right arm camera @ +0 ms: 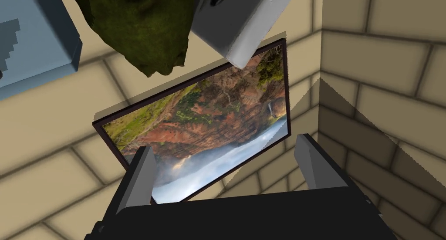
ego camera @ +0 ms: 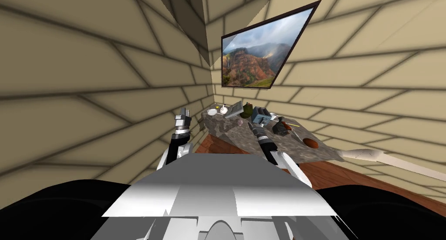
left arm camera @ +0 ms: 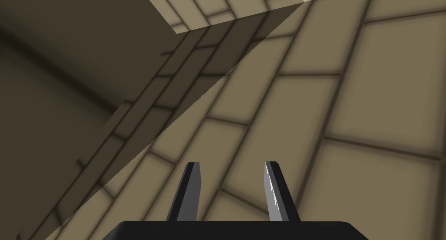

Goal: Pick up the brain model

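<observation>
approach step: right gripper jaws gaped wide, empty, olive brain model at its twelve o'clock; next, push in and close. left gripper jaws narrow.

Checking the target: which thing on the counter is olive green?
The lumpy brain model, between the tilted grey box and the blue-grey toaster; both neighbours are flat-sided and boxy.

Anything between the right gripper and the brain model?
Nothing. The right wrist view shows a bare gap from the open right gripper to the olive-green brain model.
</observation>
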Controlling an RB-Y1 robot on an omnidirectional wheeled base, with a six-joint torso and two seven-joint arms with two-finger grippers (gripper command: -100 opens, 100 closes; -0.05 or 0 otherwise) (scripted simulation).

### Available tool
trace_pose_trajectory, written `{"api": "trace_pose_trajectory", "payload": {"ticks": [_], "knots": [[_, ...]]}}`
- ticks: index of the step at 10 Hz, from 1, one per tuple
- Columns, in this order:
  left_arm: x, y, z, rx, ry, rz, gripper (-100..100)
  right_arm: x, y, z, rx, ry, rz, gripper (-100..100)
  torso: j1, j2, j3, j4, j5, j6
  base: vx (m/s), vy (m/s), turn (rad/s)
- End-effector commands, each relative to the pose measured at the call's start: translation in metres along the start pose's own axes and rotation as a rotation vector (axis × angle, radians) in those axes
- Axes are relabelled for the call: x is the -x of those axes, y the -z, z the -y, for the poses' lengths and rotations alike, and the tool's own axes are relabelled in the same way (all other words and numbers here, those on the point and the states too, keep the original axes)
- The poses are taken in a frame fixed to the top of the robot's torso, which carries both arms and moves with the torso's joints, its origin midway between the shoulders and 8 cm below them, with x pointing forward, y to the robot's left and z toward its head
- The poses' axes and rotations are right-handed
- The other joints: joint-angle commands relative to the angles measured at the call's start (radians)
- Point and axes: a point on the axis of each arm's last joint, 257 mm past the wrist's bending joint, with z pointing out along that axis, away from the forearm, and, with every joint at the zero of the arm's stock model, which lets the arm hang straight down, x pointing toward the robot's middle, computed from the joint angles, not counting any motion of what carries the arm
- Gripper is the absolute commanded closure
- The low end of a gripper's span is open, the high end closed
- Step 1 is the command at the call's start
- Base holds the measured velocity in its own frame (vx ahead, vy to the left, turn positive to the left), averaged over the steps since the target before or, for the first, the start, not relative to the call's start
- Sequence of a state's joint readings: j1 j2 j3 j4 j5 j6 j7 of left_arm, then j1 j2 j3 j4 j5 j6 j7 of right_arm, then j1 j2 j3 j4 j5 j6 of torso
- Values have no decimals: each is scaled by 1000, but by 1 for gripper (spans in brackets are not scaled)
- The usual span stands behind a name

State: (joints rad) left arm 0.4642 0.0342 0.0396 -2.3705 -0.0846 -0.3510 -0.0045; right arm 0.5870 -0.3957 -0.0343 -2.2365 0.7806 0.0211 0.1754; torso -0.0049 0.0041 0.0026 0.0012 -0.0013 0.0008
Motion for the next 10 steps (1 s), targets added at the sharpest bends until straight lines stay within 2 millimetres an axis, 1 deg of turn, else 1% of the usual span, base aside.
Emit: {"api": "trace_pose_trajectory", "payload": {"ticks": [1,2,3,4,5,6,7,8,9,10], "knots": [[0,0,0,0,0,0,0,0,1,1,-3,36,-4,-100,0,0,0,0,0,0,-32,-16,-36],[0,0,0,0,0,0,0,-9,3,15,-25,115,-37,-100,2,-2,-1,0,0,0,-55,-27,221],[0,0,0,0,0,0,0,-9,3,15,-25,140,-36,-100,1,-2,-1,-1,0,-1,-58,-44,142],[0,0,0,0,0,0,0,-17,6,30,-43,212,-68,-100,0,-2,-1,0,0,0,-78,-48,237],[0,0,0,0,0,0,0,-16,6,29,-42,242,-67,-100,-1,-1,-1,0,0,-1,-63,-37,126],[0,0,0,0,0,0,0,-16,6,29,-42,254,-66,-100,0,-1,-1,0,0,0,-24,-13,-23],[0,0,0,0,0,0,0,-23,8,43,-55,334,-97,-100,2,-3,-2,-1,0,0,-37,-32,213],[0,0,0,0,0,0,0,-22,8,43,-54,362,-95,-100,0,-3,-2,-1,0,-1,-47,-39,159],[0,0,0,0,0,0,0,-29,11,57,-62,434,-126,-100,0,-3,-2,-1,0,0,-59,-47,255],[0,0,0,0,0,0,0,-28,11,57,-60,465,-123,-100,-1,-2,-1,-1,0,-1,-52,-39,126]]}}
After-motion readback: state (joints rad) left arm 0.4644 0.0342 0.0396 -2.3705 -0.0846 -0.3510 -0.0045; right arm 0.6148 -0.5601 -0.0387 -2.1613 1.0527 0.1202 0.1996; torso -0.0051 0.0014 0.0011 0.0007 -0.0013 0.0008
